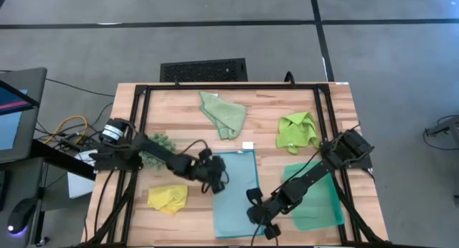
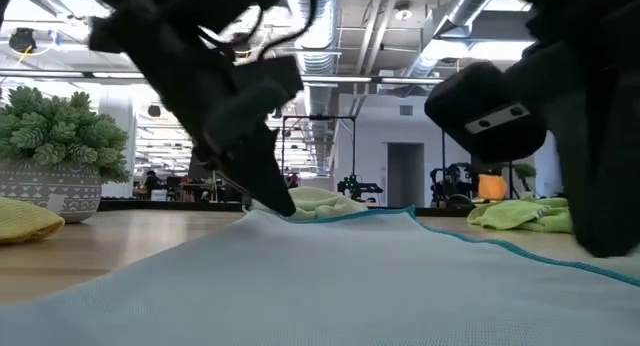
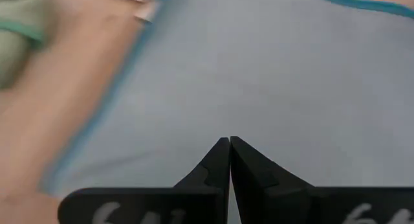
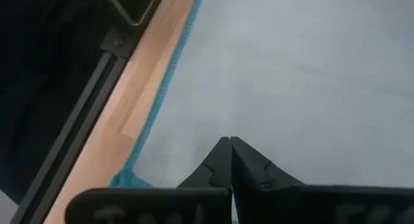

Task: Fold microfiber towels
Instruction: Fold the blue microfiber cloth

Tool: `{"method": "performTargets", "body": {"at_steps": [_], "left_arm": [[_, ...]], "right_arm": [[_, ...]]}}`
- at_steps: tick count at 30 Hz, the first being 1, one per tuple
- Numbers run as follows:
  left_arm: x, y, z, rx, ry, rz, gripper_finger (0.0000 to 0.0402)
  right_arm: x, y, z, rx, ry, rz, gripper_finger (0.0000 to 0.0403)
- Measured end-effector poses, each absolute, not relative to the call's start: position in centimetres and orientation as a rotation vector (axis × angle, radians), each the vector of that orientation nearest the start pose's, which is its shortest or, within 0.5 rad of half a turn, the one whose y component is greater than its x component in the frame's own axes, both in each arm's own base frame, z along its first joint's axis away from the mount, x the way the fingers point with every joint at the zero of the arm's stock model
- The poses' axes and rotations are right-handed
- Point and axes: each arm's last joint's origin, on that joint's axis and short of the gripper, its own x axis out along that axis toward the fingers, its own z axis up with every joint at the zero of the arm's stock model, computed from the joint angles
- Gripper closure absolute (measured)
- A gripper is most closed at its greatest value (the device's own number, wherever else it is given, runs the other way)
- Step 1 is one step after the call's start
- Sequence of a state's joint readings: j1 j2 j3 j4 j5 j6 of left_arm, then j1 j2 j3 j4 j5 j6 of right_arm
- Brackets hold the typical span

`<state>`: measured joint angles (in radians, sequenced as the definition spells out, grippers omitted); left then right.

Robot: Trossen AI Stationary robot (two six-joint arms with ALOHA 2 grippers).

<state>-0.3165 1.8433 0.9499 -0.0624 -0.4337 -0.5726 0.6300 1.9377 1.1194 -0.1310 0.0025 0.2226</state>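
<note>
a wooden bench (image 1: pixel 129 108) seen from above. a crumpled yellow towel (image 1: pixel 168 198) lies at the left. the left gripper (image 1: pixel 217 180), jaws pressed together, moves over the flat light blue towel (image 1: pixel 240 205), centre. a pale sage green towel (image 1: pixel 224 114) lies bunched behind. the right gripper (image 1: pixel 259 218), jaws shut, touches the blue towel's edge. a rumpled lime green towel (image 1: pixel 297 130) lies at the right.

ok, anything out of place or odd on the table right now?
Nothing damaged or spilled. The light blue towel lies flat, with the left gripper and right gripper shut at its edges. The sage, lime and yellow towels are crumpled, not yet folded.
</note>
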Motion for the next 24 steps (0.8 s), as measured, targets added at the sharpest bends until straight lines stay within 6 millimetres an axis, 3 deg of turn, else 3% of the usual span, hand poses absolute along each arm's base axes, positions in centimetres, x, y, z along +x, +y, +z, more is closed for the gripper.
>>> {"method": "performTargets", "body": {"at_steps": [8,16,24], "left_arm": [[31.3,-6.3,11.4,-0.065,0.961,0.646,0.0398],[30.8,-5.5,10.4,0.061,0.898,0.699,0.0398],[32.4,-4.6,12.8,0.139,0.856,0.663,0.0398]], "right_arm": [[30.4,21.8,12.1,-0.046,0.97,0.441,0.0384],[30.4,21.9,12.1,-0.058,0.929,0.38,0.0391],[30.1,22.8,12.9,-0.094,0.961,0.392,0.0379]]}}
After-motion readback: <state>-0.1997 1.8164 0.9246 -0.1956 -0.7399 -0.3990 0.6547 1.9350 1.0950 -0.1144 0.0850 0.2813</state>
